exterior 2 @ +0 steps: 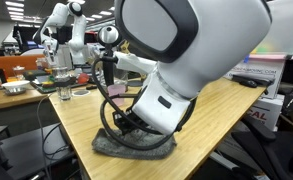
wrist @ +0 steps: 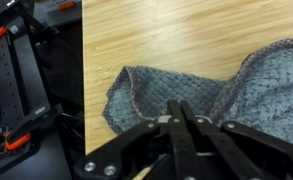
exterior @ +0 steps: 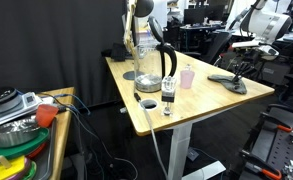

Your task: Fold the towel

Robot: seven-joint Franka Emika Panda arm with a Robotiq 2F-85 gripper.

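The towel (wrist: 161, 92), a grey-green knitted cloth, lies on the pale wooden table (wrist: 176, 35) close to its edge. On the right side of the wrist view the cloth rises in a fold. My gripper (wrist: 181, 106) comes in from the bottom of that view, its two black fingers pressed together with their tips in the cloth. In both exterior views the towel (exterior: 229, 82) (exterior 2: 136, 150) lies rumpled at the table's end, with the gripper (exterior: 240, 68) (exterior 2: 124, 124) low over it. The arm's big white body (exterior 2: 191, 50) hides much of the table behind.
Further along the table stand a small pink cup (exterior: 187, 77), a glass jug with a black handle (exterior: 151, 68), a small bottle (exterior: 168, 97) and a dark round lid (exterior: 148, 103). A second white arm (exterior: 141, 14) stands at the far end. Black gear (wrist: 26, 90) sits past the table edge.
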